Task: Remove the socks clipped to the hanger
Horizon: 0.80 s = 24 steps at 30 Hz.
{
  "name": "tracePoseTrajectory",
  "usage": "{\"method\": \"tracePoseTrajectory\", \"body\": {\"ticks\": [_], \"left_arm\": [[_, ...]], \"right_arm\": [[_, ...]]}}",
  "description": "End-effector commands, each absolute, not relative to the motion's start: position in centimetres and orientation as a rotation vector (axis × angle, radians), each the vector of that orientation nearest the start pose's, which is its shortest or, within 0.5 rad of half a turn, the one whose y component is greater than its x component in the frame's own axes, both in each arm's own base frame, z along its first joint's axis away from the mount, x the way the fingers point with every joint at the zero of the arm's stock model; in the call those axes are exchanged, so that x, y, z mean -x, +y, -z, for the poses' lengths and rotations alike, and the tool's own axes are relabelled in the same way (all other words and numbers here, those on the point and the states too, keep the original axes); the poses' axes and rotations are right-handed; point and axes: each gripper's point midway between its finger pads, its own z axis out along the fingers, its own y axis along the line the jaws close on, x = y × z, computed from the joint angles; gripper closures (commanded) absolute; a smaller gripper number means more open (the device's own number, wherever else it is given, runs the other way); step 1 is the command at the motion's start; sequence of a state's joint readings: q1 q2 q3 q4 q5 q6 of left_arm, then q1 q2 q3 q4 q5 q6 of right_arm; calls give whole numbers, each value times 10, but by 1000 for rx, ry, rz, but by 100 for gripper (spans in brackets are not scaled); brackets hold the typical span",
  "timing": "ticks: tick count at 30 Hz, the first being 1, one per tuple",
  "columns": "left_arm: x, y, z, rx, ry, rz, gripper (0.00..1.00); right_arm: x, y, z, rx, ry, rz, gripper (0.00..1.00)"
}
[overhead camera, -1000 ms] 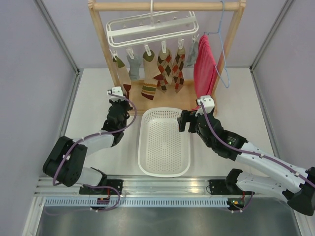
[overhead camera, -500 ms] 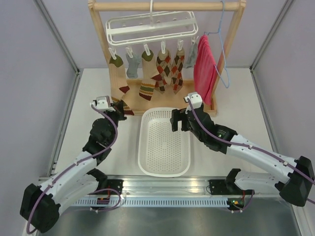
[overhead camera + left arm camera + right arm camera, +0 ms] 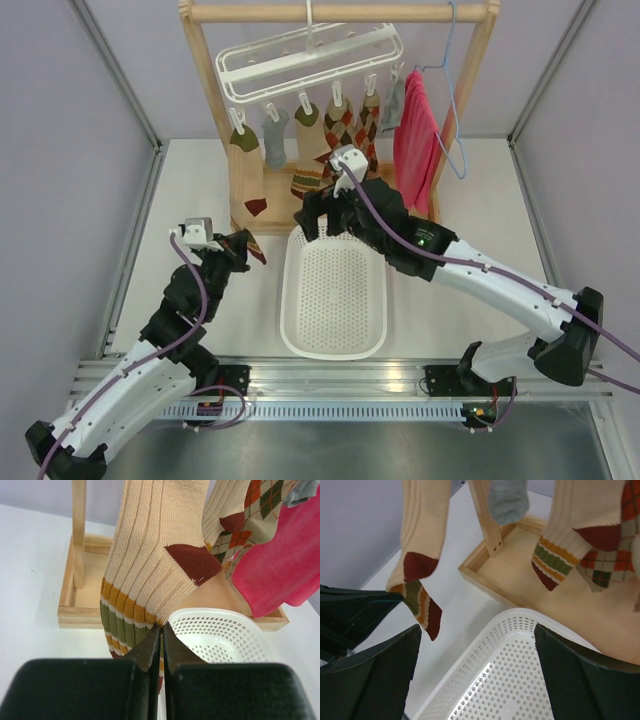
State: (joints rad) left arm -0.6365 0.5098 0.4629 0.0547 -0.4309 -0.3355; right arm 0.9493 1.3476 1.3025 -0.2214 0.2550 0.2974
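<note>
Furniture first: a wooden rack (image 3: 250,12) stands at the far side of the table (image 3: 480,220). From its top bar hang the white hanger (image 3: 310,55), a thin blue wire hanger (image 3: 449,40) and a pinkish-red towel (image 3: 412,135). A white perforated basket (image 3: 335,330) lies on the table just in front of the rack's base tray, between the two arms. Six socks (image 3: 340,125) dangle in a row from the white hanger's clips: striped, grey, striped, two argyle, and grey beside the towel. In the top view the right arm covers the lower ends of the middle ones.

The left gripper (image 3: 162,632) has its fingers pressed together on the striped foot of the leftmost striped sock (image 3: 150,570). The sock's cuff sits at its clip, and the sock runs down and slants out to the pinch, left of the basket. The right gripper (image 3: 476,630) holds nothing. Its fingers (image 3: 365,680) are spread wide above the basket's far end, near the second striped sock (image 3: 555,560) and the first grey sock (image 3: 507,500).
</note>
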Motion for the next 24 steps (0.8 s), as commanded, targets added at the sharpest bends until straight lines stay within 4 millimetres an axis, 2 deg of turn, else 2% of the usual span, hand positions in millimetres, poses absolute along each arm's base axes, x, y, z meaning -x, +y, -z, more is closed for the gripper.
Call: {"method": "tracePoseTrajectory", "body": {"ticks": [1, 2, 3, 4, 5, 6, 7, 8, 9, 10, 12, 13, 15, 17, 24], "left_arm": [[-247, -121, -260, 112, 1612, 500, 97], [-246, -123, -260, 97, 1620, 513, 98], [-245, -125, -258, 88, 1633, 516, 98], [-244, -126, -261, 83, 1632, 528, 98], [-243, -130, -260, 67, 1643, 540, 98], [-242, -132, -259, 56, 1655, 547, 98], [-241, -134, -263, 51, 1653, 559, 98], [-239, -139, -263, 26, 1661, 581, 98], [-237, -140, -262, 18, 1674, 584, 98], [-236, -141, -267, 12, 1670, 597, 98], [-233, -143, -268, -6, 1680, 611, 98], [-231, -144, -269, -14, 1685, 616, 98], [-228, -146, -269, -28, 1689, 632, 98], [-226, -146, -270, -32, 1694, 636, 98], [-222, -148, -271, -49, 1708, 657, 98]], "right_arm": [[-281, 368, -355, 502, 1738, -717, 3], [-283, 373, -361, 507, 1728, -723, 3], [-283, 377, -381, 501, 1689, -743, 3], [-288, 386, -377, 518, 1695, -734, 3], [-289, 392, -382, 526, 1683, -744, 3], [-291, 396, -399, 516, 1649, -761, 3], [-296, 404, -393, 531, 1657, -753, 3], [-298, 407, -397, 533, 1647, -756, 3], [-301, 410, -410, 523, 1622, -764, 3], [-305, 416, -405, 532, 1626, -756, 3], [-312, 419, -419, 519, 1590, -739, 3], [-317, 424, -413, 529, 1596, -726, 3], [-322, 427, -423, 533, 1567, -704, 3], [-332, 429, -419, 524, 1570, -662, 3], [-354, 421, -431, 498, 1530, -586, 2]]}}
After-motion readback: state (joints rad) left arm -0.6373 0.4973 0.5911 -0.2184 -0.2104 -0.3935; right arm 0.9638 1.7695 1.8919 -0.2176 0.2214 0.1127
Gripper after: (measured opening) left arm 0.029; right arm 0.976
